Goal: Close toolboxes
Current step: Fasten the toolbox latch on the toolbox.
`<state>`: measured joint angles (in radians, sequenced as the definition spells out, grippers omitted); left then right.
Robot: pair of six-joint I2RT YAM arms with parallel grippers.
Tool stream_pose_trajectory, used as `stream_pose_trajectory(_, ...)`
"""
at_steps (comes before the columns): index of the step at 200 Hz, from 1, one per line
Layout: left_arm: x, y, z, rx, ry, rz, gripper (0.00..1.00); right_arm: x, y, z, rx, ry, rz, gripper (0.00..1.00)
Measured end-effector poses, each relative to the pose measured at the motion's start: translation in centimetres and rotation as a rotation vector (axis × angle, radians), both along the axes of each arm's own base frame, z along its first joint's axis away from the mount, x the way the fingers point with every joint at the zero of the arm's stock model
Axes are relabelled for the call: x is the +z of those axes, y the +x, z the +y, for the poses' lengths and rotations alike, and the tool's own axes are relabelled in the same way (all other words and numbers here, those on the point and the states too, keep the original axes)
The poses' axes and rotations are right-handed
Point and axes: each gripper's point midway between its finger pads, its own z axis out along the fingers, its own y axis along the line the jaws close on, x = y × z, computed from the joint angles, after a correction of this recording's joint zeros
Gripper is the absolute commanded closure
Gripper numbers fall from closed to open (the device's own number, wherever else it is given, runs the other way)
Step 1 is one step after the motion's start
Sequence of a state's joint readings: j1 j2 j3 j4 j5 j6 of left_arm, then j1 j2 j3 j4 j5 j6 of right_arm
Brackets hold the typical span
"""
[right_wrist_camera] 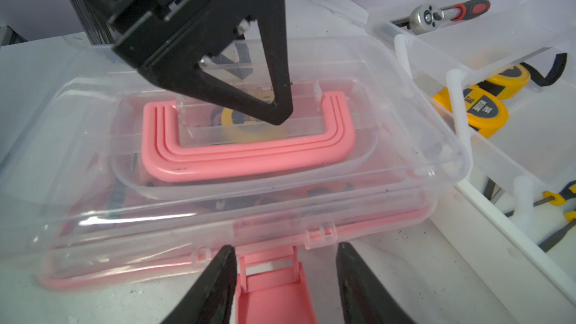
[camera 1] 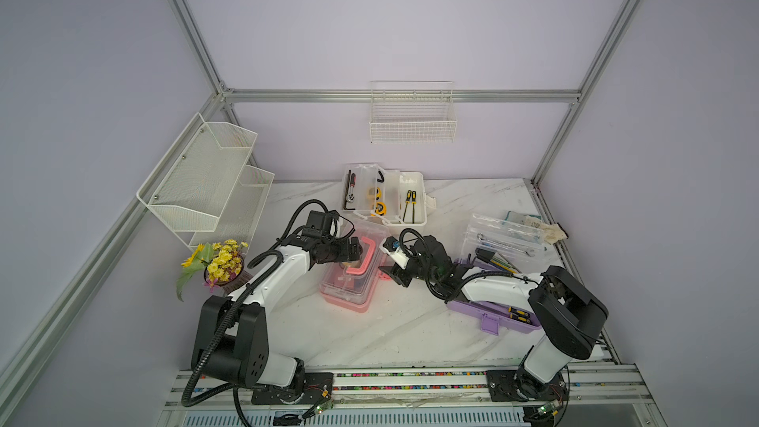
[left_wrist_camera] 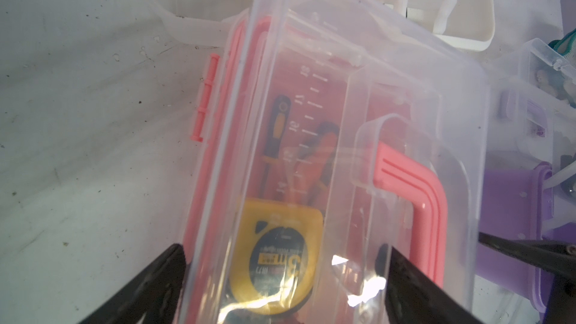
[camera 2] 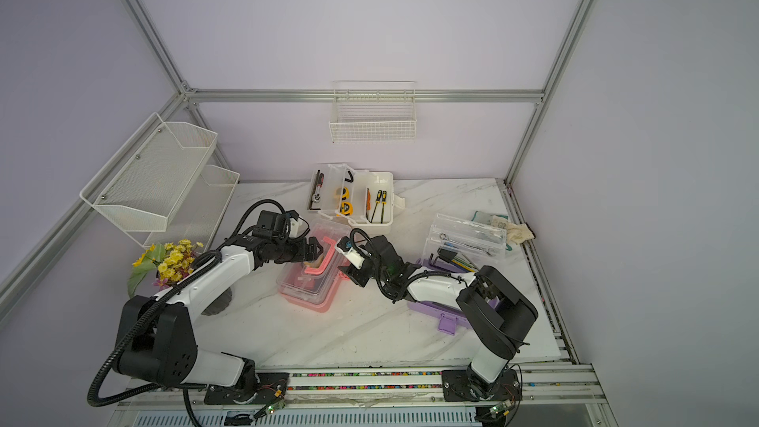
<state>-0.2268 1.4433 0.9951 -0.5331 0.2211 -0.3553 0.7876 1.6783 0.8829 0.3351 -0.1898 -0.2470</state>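
Right wrist view: the pink toolbox (right_wrist_camera: 249, 194) is seen with its clear lid lowered onto the base and its pink handle (right_wrist_camera: 249, 157) folded flat in the lid's recess. The pink latch (right_wrist_camera: 271, 285) is folded outward on the table, unfastened. It is straddled by the right gripper (right_wrist_camera: 285, 246), whose jaws are held partly apart with nothing clamped between them. The lid is met from above by the left gripper (left_wrist_camera: 282, 247), its jaws spread wide and holding nothing; one fingertip (right_wrist_camera: 277, 116) appears to rest on the lid inside the handle's loop.

Through the lid in the left wrist view, a yellow tape measure (left_wrist_camera: 280, 254) marked "3m" is seen, and a moulded scale (left_wrist_camera: 308, 126) with numerals such as 16, 17 and 18 is read along the lid.

In both top views the pink toolbox is placed mid-table (camera 1: 410, 334), between the two grippers. Just behind it the white toolbox (camera 1: 415, 182) is left open, with tape measures whose labels are too blurred to read. The purple toolbox (camera 1: 493, 314) is left open beneath the right arm.
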Motion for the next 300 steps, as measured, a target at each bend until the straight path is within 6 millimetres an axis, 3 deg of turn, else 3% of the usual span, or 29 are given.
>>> stream_pose_trajectory(44,0.0,0.0,0.0,0.0,0.0,0.001,0.05,0.4,0.4,-0.6,-0.053,0.004,0.012,0.43)
stream_pose_trajectory(96,0.0,0.0,0.0,0.0,0.001,0.001,0.05,1.7,2.3,-3.5,-0.302,0.08,0.197,0.59)
stream_pose_trajectory(115,-0.1,0.0,0.0,0.0,0.0,0.001,0.05,0.8,2.4,-5.2,-0.391,0.112,0.29,0.63)
stream_pose_trajectory(144,-0.1,0.1,0.0,0.0,0.0,0.001,0.05,-2.1,1.8,-7.1,-0.477,0.111,0.415,0.65)
stream_pose_trajectory(193,-0.1,0.1,0.0,0.0,0.0,0.001,0.05,-6.6,1.0,-6.1,-0.486,0.108,0.561,0.66)
stream_pose_trajectory(221,-0.1,0.1,0.0,0.0,0.001,0.001,0.05,-8.1,0.4,-5.5,-0.462,0.124,0.613,0.65)
stream_pose_trajectory(300,-0.1,0.1,0.0,0.0,0.001,0.001,0.05,-5.8,-0.8,-2.0,-0.344,0.203,0.605,0.65)
